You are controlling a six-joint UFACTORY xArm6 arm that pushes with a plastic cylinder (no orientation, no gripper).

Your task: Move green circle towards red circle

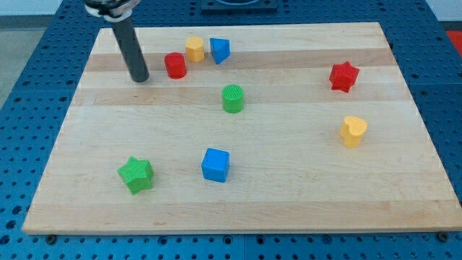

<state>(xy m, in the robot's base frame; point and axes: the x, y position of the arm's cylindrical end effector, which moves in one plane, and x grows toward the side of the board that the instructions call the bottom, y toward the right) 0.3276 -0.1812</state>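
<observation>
The green circle [232, 98] stands on the wooden board [289, 195] a little above the middle. The red circle [175, 65] stands up and to the left of it, near the view's top. My tip [141, 78] rests on the board just left of the red circle, a short gap apart from it, and well to the left of the green circle. The dark rod rises from the tip to the view's top left.
A yellow block [194, 49] and a blue triangle [219, 50] sit right of the red circle. A red star [343, 76] and a yellow heart [353, 131] are on the right. A green star [136, 174] and a blue cube [215, 164] are near the bottom.
</observation>
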